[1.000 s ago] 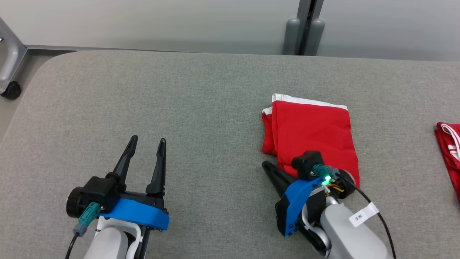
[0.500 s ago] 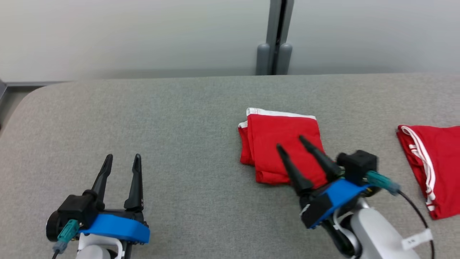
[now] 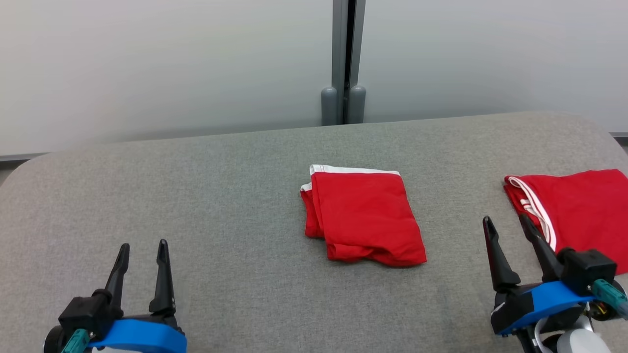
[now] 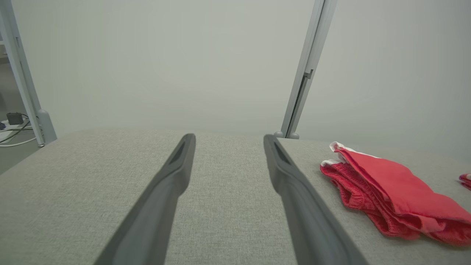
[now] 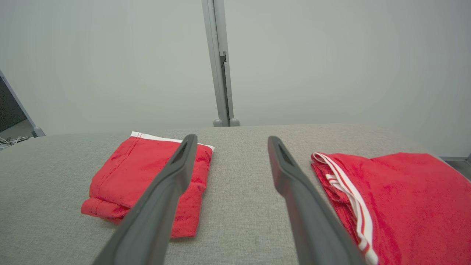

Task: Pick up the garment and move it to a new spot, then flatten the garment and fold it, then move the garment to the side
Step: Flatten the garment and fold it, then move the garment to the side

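Both spread and empty: my right gripper [image 3: 505,219] sits nearer the folded red cloth garment [image 3: 363,220], lying to its left, than my left gripper [image 3: 143,245].

Garment [image 3: 365,220] — matt cloth; tabletop [image 3: 221,196] — coarse weave.
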Motion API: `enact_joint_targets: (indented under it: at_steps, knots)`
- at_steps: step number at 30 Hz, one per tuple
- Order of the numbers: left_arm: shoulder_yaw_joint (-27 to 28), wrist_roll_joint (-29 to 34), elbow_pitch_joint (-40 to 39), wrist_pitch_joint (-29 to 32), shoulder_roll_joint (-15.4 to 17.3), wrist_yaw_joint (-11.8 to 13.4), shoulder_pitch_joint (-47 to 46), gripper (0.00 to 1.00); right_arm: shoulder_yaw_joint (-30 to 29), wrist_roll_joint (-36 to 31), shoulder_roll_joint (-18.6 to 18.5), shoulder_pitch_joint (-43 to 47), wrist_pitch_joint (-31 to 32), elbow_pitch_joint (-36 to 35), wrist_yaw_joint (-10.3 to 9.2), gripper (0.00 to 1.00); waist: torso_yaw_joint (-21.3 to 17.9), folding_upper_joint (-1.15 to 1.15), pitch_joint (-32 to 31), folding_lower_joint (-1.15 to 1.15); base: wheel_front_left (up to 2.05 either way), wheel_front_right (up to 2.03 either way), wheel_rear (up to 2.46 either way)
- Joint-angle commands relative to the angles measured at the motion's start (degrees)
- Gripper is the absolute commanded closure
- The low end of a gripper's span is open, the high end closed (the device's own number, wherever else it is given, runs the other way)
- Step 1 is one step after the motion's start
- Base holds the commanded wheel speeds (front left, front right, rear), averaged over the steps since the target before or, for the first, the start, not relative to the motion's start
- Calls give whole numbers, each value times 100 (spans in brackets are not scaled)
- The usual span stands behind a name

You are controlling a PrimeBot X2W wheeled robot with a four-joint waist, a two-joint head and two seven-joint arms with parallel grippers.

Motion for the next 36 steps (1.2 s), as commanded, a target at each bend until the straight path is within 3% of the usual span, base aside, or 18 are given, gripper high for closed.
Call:
enact_joint_targets:
  at_steps: [1, 28, 33, 36]
  knots:
    - [30, 37, 2, -13, 12, -16, 70, 0, -26, -67, 19, 105, 39, -15, 1, 0, -31, 0, -43, 1, 0, 0, 0]
    - [132, 113, 451, -14, -45, -23, -95, 0, 137, -68, 133, 89, 313, 264, 1, 0, -83, 0, -55, 1, 0, 0, 0]
    - [82, 157, 287, -13, -21, -27, -268, 0, 265, 18, 100, -325, 577, 146, 1, 0, 69, 0, 296, 1, 0, 0, 0]
    - [32, 182, 172, -13, 12, -28, -409, 0, 235, 150, 151, -725, 1102, 225, 1, 0, 193, 0, 583, 1, 0, 0, 0]
